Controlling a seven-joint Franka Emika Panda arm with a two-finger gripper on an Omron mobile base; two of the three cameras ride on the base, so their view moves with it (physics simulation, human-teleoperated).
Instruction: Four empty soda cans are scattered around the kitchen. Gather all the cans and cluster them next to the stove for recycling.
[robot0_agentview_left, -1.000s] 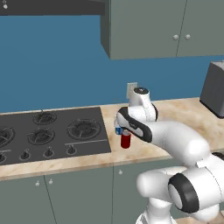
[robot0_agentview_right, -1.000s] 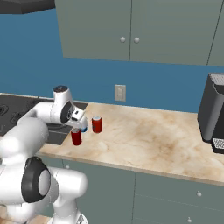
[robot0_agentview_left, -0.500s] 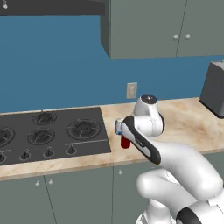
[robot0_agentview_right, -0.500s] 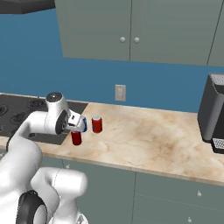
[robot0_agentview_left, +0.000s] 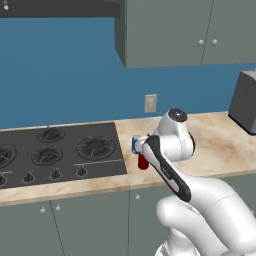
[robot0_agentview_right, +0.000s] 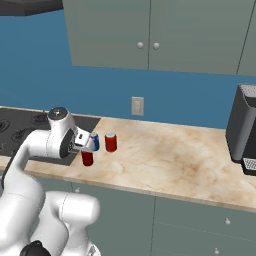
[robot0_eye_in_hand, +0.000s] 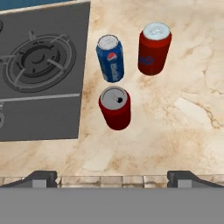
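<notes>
Fingers (robot0_eye_in_hand: 112, 178) spread wide, holding nothing, hovering over the bench (robot0_eye_in_hand: 183, 127). Ahead of them three upright cans beside the stove (robot0_eye_in_hand: 39, 70): near red can (robot0_eye_in_hand: 115, 107), blue can (robot0_eye_in_hand: 110, 58), far red can (robot0_eye_in_hand: 154, 48).

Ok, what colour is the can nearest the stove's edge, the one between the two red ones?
Blue can, white and red logo; clearest in the hand view.

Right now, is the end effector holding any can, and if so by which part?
Nothing is held. The end effector is open above the counter; both red cans and the blue can stand free beside the stove.
</notes>
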